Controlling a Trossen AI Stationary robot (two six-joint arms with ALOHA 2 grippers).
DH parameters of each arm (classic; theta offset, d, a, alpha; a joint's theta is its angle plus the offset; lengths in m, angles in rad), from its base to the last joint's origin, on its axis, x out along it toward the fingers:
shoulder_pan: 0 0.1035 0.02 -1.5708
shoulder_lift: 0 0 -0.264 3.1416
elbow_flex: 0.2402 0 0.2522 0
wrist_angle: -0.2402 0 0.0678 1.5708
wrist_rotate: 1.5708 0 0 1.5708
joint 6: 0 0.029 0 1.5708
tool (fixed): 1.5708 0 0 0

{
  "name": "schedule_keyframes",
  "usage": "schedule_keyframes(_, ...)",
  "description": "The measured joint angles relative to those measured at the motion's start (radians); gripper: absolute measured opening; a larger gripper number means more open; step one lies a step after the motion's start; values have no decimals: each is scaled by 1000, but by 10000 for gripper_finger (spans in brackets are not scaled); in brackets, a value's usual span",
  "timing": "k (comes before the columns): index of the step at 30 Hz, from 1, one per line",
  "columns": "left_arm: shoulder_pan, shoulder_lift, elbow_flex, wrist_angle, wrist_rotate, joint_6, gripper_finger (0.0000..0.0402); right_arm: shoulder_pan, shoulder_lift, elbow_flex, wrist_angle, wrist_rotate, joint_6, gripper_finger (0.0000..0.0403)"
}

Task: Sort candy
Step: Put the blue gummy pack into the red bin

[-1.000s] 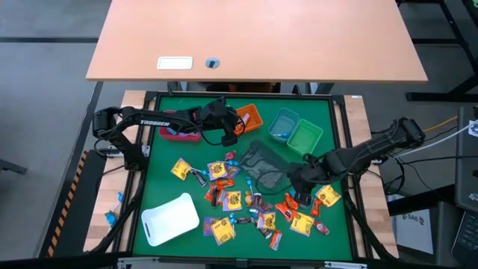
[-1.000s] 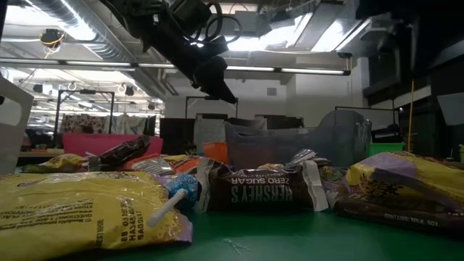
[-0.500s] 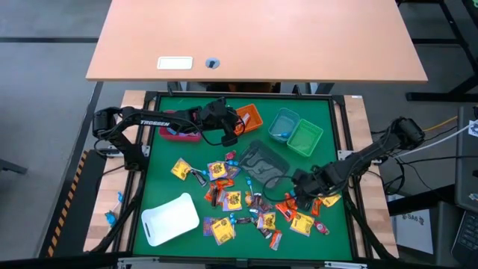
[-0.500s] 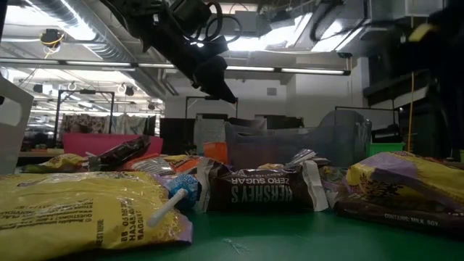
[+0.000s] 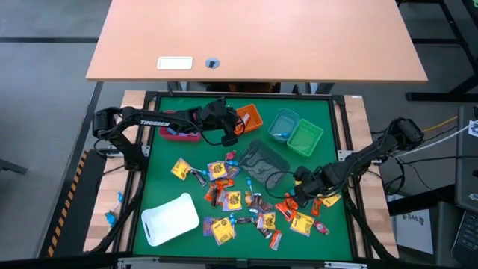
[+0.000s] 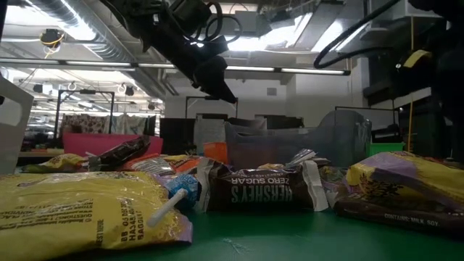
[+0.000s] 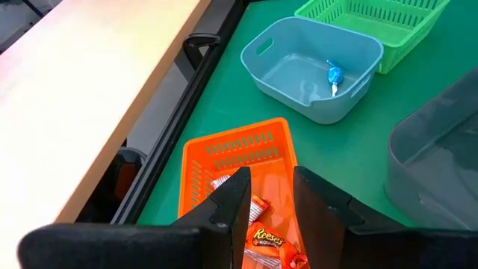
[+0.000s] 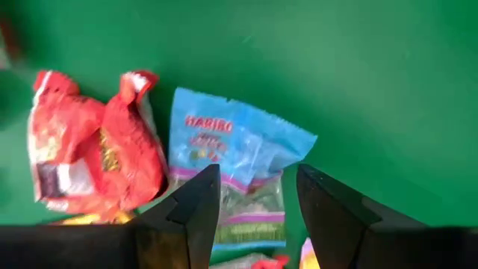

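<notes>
1. The right claw (image 5: 297, 196) has come down over the last second, staying above the scattered candy (image 5: 239, 198) near the pile's right side. I judge it is lining up its next pick.
2. Its fingers stand apart with nothing between them. In the right wrist view a light blue Haribo packet (image 8: 235, 161) lies flat on the green surface just ahead of the gap, with a crumpled orange-red packet (image 8: 93, 149) beside it. The blue one looks the likelier target.
3. The left claw (image 7: 267, 202) has not moved. It hovers over the orange bin (image 7: 237, 161), fingers parted and empty, with orange Reese's packets (image 7: 265, 240) lying in the bin below.
4. A blue lollipop (image 7: 333, 76) sits in the grey-blue bin (image 7: 314, 71). Most candy remains unsorted mid-table.
</notes>
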State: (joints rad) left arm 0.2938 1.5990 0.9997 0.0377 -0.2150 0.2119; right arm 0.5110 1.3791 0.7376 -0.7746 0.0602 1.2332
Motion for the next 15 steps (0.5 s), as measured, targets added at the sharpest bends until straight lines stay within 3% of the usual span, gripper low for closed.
schedule_keyframes(15,-1,0,0,0,0,0,92,-1,126,5,32,8,-5,167)
